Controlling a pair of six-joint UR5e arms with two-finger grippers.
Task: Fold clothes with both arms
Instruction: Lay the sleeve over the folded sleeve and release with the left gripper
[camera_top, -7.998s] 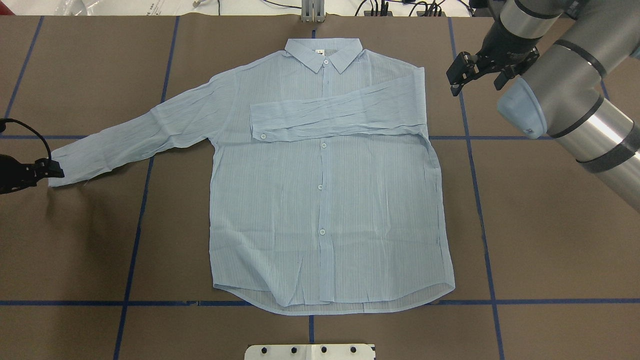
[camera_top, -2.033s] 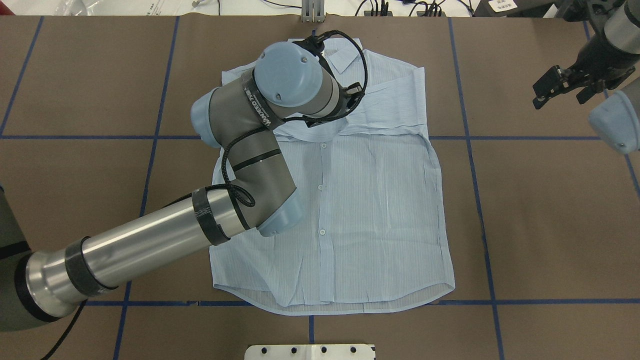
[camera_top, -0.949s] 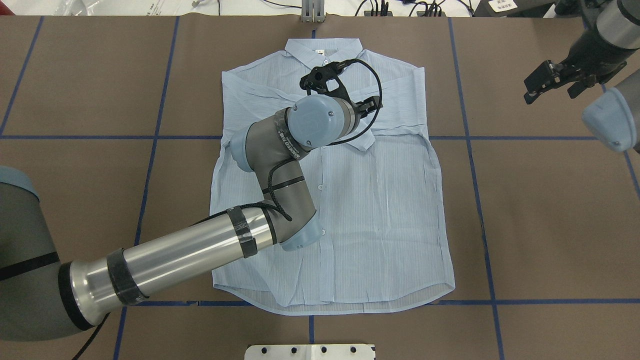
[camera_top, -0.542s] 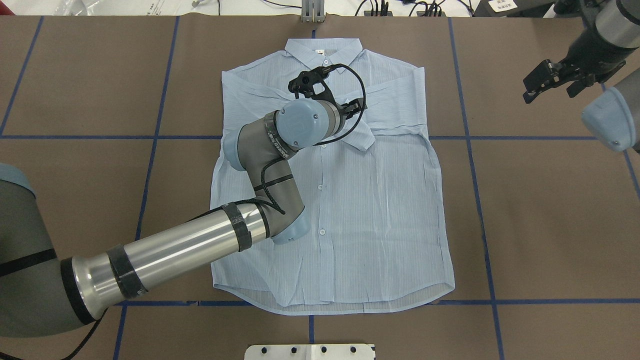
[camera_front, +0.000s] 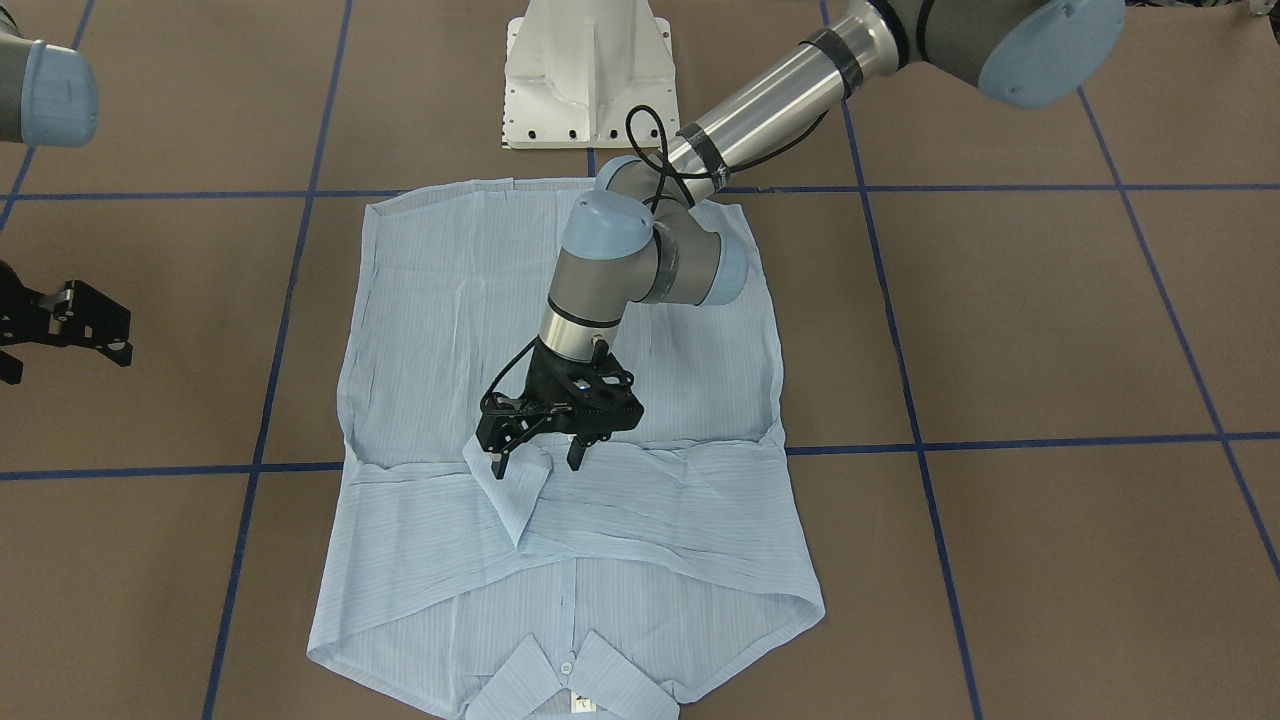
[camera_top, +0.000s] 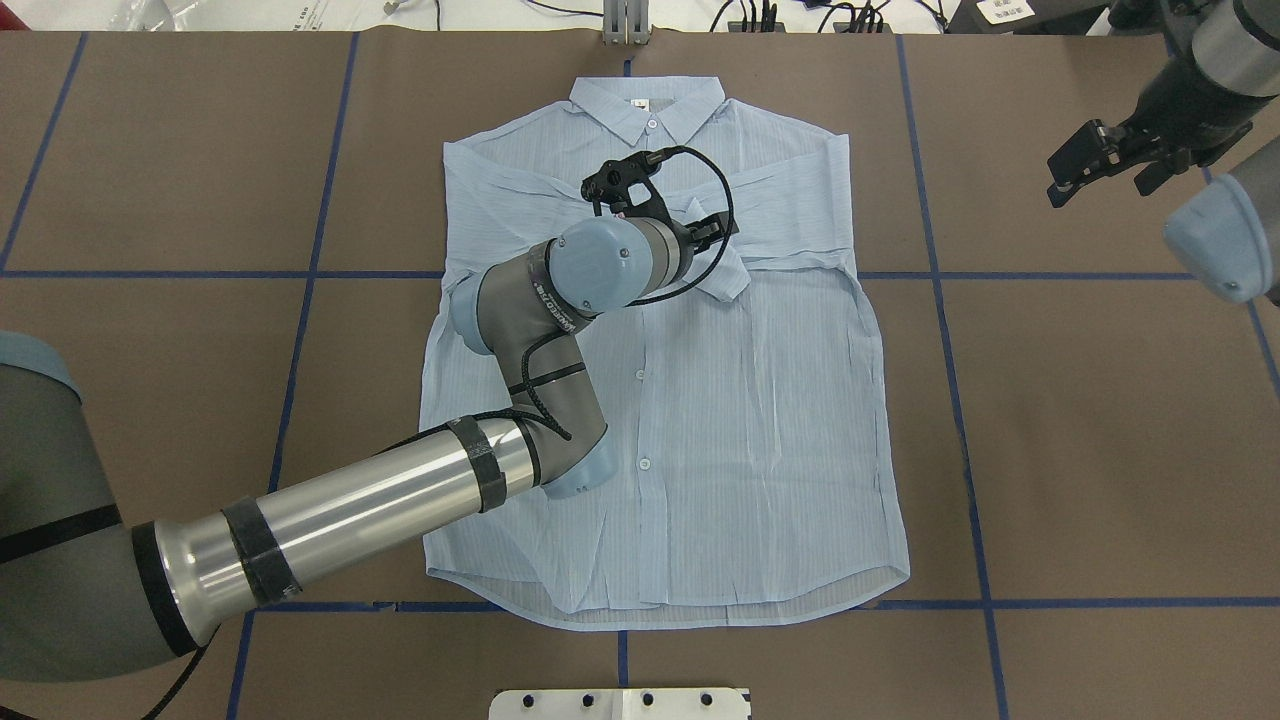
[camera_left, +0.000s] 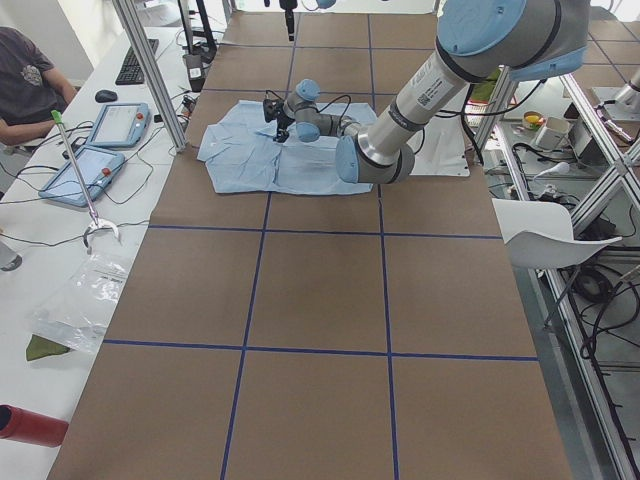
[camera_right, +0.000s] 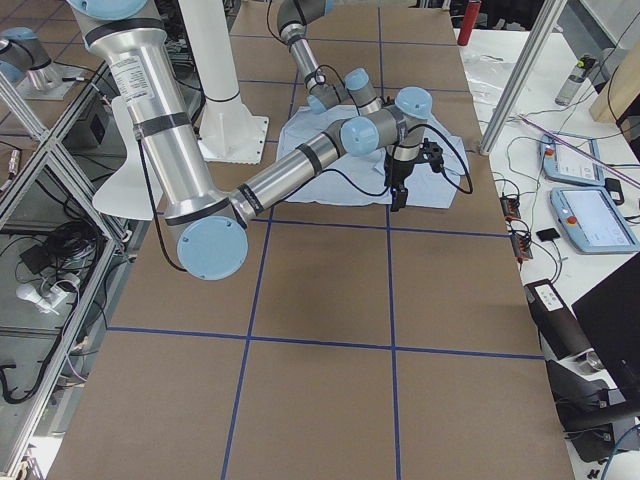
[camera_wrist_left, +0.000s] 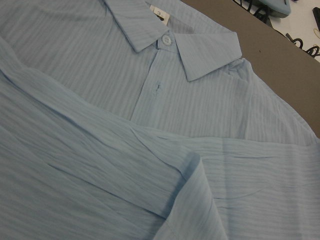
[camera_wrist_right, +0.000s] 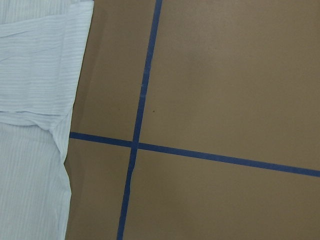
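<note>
The light-blue pinstriped shirt (camera_top: 720, 420) lies flat, front up, collar (camera_top: 648, 105) at the far side. Both sleeves are folded across the chest. My left gripper (camera_top: 655, 205) hangs just over the chest, open and empty, as the front-facing view (camera_front: 535, 458) shows. The cuff (camera_front: 515, 490) of the top sleeve lies right under it. The left wrist view shows the collar button (camera_wrist_left: 165, 40) and the sleeve folds, no fingers. My right gripper (camera_top: 1100, 170) is open and empty, high over bare table right of the shirt; its wrist view shows the shirt's edge (camera_wrist_right: 35, 65).
The brown table cover carries a grid of blue tape lines (camera_top: 960, 420). The white pedestal base (camera_front: 588, 75) stands at the near edge behind the shirt's hem. Tablets (camera_left: 120, 125) and a seated person (camera_left: 25, 80) are at the far side bench.
The left sleeve, stretched out 8 s ago, now lies folded across the chest, released. Over the last second my left gripper shifted slightly toward the near edge. The right arm moved away to the right.
</note>
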